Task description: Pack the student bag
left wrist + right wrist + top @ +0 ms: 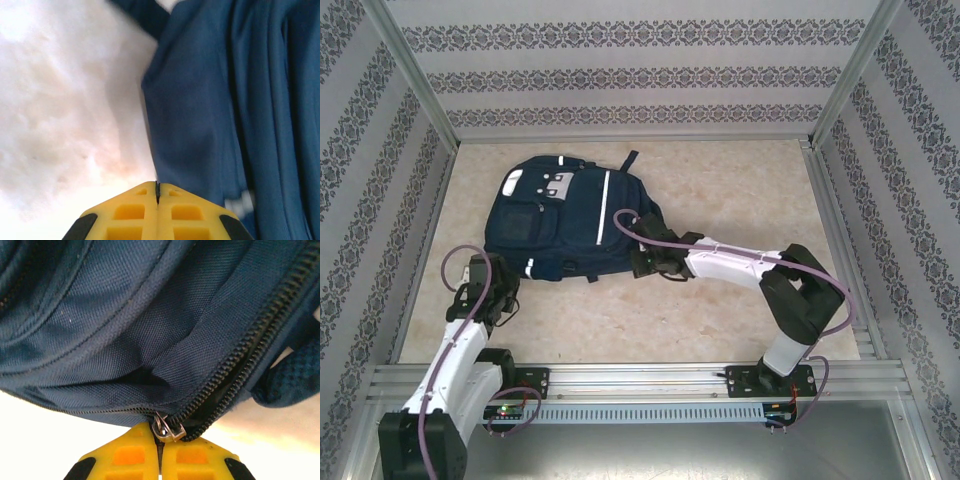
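**Both hands shut at the student bag, right one on the zipper pull**

Top view: the student bag lies flat on the beige desk, front pocket facing up and light patches at its far-left end. A dark strap pokes out past the bag's far edge. The left hand is low over the desk, just off the bag's near-left corner. Can't read its jaws from up here. The right hand is against the bag's near-right edge, its arm coming in from the bag's right side.

Left wrist view: the left hand is fully closed. Its yellow fingers are pressed together with only a thin seam between them and nothing gripped. The bag's navy fabric hangs in folds ahead and right of the tips, blurred, with a small pale patch low on it. Bare desk is to the bag's left.

Right wrist view: the right hand is closed too, its yellow fingers meeting at the tips. The metal zipper pull sits nipped right at that seam, on the bag's lower edge. The zipper runs from the pull up and to the right along the bag. Its teeth are parted just beyond the pull, leaving a dark gap. A navy mesh pad sits right of the zipper. Pale desk shows under the bag.
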You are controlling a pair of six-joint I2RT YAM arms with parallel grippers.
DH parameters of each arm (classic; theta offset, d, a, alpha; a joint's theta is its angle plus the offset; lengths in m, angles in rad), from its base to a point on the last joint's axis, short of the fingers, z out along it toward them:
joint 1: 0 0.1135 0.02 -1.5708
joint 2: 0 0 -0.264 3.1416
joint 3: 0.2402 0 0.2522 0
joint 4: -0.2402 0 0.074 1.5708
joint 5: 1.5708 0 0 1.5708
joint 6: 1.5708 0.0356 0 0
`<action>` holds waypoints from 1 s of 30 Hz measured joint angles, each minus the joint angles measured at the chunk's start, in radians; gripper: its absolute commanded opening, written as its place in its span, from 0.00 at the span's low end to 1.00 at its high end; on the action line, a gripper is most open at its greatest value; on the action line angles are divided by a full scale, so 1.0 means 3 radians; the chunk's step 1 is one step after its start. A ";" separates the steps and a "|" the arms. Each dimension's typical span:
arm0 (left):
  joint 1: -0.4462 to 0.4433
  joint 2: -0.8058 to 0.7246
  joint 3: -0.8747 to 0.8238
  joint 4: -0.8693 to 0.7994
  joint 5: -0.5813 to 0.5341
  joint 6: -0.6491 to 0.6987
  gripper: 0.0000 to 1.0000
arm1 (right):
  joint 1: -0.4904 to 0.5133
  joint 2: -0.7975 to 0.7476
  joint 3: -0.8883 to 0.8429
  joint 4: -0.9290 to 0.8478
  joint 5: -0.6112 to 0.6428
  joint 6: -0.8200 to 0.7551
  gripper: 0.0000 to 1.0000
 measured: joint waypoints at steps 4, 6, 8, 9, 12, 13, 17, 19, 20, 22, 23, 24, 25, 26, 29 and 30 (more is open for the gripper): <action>0.0014 0.0254 0.0099 0.0029 0.0319 0.0094 0.15 | 0.0032 -0.0009 0.0005 -0.0058 0.0009 -0.0056 0.00; -0.0022 0.0286 0.0099 0.0062 0.0464 0.0070 0.18 | 0.0112 0.0027 0.0058 -0.0102 0.0009 -0.0064 0.00; -0.0139 0.0263 0.0097 0.0094 0.0580 0.0003 0.20 | 0.0226 0.0102 0.0145 -0.0128 0.0001 -0.0061 0.00; -0.0228 0.0237 0.0095 0.0113 0.0617 -0.0048 0.21 | 0.0284 0.0145 0.0189 -0.0136 -0.0008 -0.0060 0.00; -0.0665 0.0127 0.0043 0.0257 0.0617 -0.0256 0.31 | 0.0460 0.0275 0.0317 -0.0132 -0.0081 -0.0036 0.00; -0.0865 0.0112 0.0001 0.0345 0.0601 -0.0354 0.37 | 0.0507 0.0308 0.0350 -0.0120 -0.0109 -0.0031 0.00; -0.1520 0.0312 -0.0117 0.0689 0.0432 -0.0675 0.50 | 0.0679 0.0434 0.0502 -0.0098 -0.0226 0.0017 0.00; -0.1682 0.0524 -0.0116 0.0867 0.0361 -0.0759 0.53 | 0.0744 0.0486 0.0580 -0.0100 -0.0264 0.0028 0.00; -0.1740 0.0664 -0.0108 0.0952 0.0306 -0.0795 0.54 | 0.0778 0.0516 0.0622 -0.0102 -0.0270 0.0033 0.00; -0.1781 0.0874 -0.0083 0.1030 0.0224 -0.0842 0.54 | 0.0820 0.0575 0.0687 -0.0118 -0.0264 0.0043 0.00; -0.1812 0.0983 -0.0057 0.1058 0.0178 -0.0857 0.55 | 0.0834 0.0604 0.0712 -0.0127 -0.0257 0.0047 0.00; -0.1840 0.1054 -0.0036 0.1082 0.0149 -0.0863 0.56 | 0.0839 0.0621 0.0725 -0.0127 -0.0256 0.0051 0.00; -0.1874 0.1125 -0.0015 0.1115 0.0099 -0.0872 0.56 | 0.0844 0.0633 0.0732 -0.0128 -0.0254 0.0051 0.00; -0.1900 0.1180 -0.0001 0.1146 0.0058 -0.0882 0.55 | 0.0851 0.0636 0.0736 -0.0128 -0.0252 0.0052 0.00; -0.1943 0.1305 0.0036 0.1235 -0.0027 -0.0903 0.29 | 0.0857 0.0638 0.0743 -0.0127 -0.0242 0.0052 0.00; -0.1952 0.1340 0.0045 0.1291 -0.0043 -0.0898 0.10 | 0.0857 0.0640 0.0743 -0.0127 -0.0242 0.0052 0.00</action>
